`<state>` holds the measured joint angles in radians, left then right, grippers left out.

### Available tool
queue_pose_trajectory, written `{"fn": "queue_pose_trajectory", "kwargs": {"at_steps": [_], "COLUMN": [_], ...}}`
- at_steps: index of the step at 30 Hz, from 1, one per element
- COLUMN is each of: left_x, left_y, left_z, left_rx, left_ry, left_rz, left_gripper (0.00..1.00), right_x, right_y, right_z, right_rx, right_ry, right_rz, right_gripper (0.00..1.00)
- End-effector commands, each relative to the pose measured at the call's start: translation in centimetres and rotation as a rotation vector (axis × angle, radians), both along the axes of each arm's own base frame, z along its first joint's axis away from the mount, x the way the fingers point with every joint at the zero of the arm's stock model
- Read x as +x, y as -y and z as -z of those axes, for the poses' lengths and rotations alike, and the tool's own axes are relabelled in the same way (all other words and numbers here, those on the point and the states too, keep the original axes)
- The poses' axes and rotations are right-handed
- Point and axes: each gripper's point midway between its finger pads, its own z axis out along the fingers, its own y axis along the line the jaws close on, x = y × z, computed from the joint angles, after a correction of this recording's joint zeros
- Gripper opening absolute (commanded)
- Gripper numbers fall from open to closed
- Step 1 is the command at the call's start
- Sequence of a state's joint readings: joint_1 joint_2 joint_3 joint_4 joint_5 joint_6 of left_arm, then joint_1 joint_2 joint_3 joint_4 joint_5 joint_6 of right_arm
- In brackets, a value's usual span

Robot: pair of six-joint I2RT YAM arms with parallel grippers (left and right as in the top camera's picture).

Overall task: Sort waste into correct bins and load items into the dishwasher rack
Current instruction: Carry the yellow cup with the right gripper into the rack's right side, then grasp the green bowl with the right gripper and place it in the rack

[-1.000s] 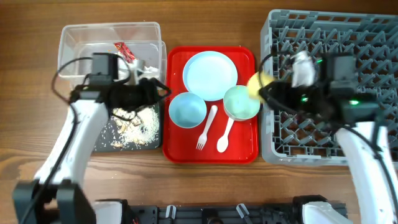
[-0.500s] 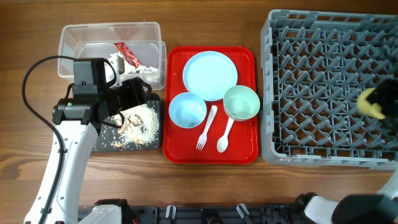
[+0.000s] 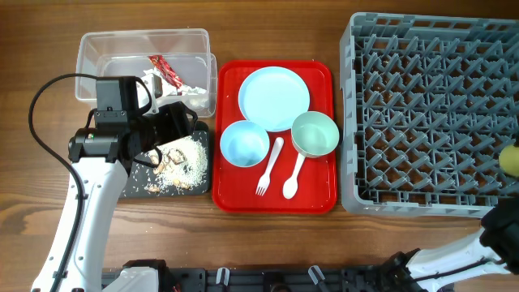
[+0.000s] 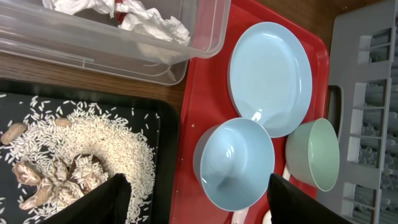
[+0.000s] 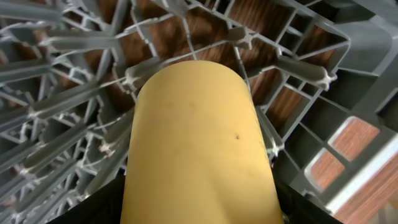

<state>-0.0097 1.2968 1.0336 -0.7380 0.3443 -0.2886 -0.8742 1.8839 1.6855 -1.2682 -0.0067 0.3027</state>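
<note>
My right gripper (image 5: 202, 214) is shut on the small yellow cup (image 5: 199, 137), held over the grey dishwasher rack (image 3: 430, 105) at its right edge, where the cup (image 3: 511, 158) just shows overhead. My left gripper (image 4: 196, 183) is open and empty, hovering between the black tray (image 3: 138, 188) of food scraps (image 3: 178, 158) and the pale blue bowl (image 4: 236, 162). The clear tub (image 3: 97, 49) holds the red wrapper (image 3: 162, 69) and white tissue (image 3: 190, 91). The plate (image 3: 274, 97), mint-green bowl (image 3: 315, 134), fork (image 3: 269, 166) and spoon (image 3: 293, 178) lie on the red serving tray.
The red serving tray (image 3: 231, 199) sits between the bins and the rack. The rack's upright pegs (image 5: 74, 99) stand close under the cup. Bare wooden table (image 3: 49, 211) shows at the front and left.
My right arm has carried the yellow cup from the rack's left side to its right edge. My left arm drew back a little a second ago and has stayed still since.
</note>
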Motion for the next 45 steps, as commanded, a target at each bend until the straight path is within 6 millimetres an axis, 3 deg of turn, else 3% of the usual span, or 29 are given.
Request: {"fn": "queue_pose_trajectory", "kwargs": {"at_steps": [1,3,4,8,11,13,15,16,19,21,25,31,34,37,38,41,43,45], "left_x": [-0.2,-0.2,-0.2,-0.2,-0.4,-0.7,-1.1,-1.2,-1.4,-1.5,-1.6,-1.6,-1.6,-1.6,-1.6,-1.6,-1.6,-1.6], "left_y": [-0.3,-0.3,-0.3,-0.3,-0.6,-1.2,-1.6,-1.6,-1.6,-1.6,-1.6,-1.6,-1.6,-1.6,-1.6,-1.6,-1.6,-1.6], "left_z": [-0.1,-0.1,-0.1,0.0,0.2,0.6,0.9,1.0,1.1,1.2,1.2,1.2,1.2,1.2,1.2,1.2,1.2,1.2], "left_rx": [0.020,0.021,0.021,0.021,0.036,0.066,0.085,0.085,0.085,0.085,0.084,0.084,0.085,0.084,0.084,0.085,0.085,0.084], "left_ry": [0.005,0.005,0.005,0.003,-0.008,-0.026,-0.048,-0.057,-0.067,-0.073,-0.075,-0.075,-0.076,-0.076,-0.076,-0.076,-0.076,-0.076], "left_rz": [0.008,0.008,0.008,0.008,-0.002,-0.020,-0.030,-0.030,-0.029,-0.029,-0.029,-0.029,-0.029,-0.029,-0.029,-0.029,-0.029,-0.029], "left_gripper": [0.72,0.73,0.73,0.74,0.75,0.80,0.84,0.84,0.85,0.85,0.85,0.85,0.85,0.85,0.85,0.85,0.85,0.85], "right_x": [-0.1,0.6,0.9,0.6,2.6,6.6,8.9,10.1,11.6,12.2,12.7,14.1,14.4,13.8,13.7,13.1,12.1,11.3], "right_y": [0.9,0.6,0.3,-0.7,-2.6,-7.7,-13.3,-18.4,-27.3,-32.6,-39.8,-42.9,-42.1,-41.9,-41.9,-41.8,-41.5,-41.4], "right_z": [1.2,1.3,1.2,0.3,-3.7,-8.0,-10.6,-11.3,-10.7,-9.0,-4.7,3.1,7.3,9.7,10.2,10.3,10.2,10.5], "right_rx": [-0.002,0.019,0.039,0.061,0.046,0.084,0.085,0.093,0.118,0.061,0.036,0.047,0.033,0.070,0.084,0.099,0.122,0.150], "right_ry": [-0.038,-0.003,0.019,0.028,0.191,0.419,0.506,0.513,0.479,0.385,0.258,0.085,-0.047,-0.117,-0.129,-0.155,-0.192,-0.217], "right_rz": [0.025,0.014,0.011,0.009,-0.076,-0.346,-0.589,-0.789,-1.127,-1.329,-1.619,-1.737,-1.695,-1.688,-1.686,-1.683,-1.680,-1.678], "right_gripper": [0.22,0.74,0.81,0.85,0.85,0.84,0.84,0.84,0.84,0.84,0.84,0.83,0.83,0.82,0.77,0.46,0.41,0.31]}}
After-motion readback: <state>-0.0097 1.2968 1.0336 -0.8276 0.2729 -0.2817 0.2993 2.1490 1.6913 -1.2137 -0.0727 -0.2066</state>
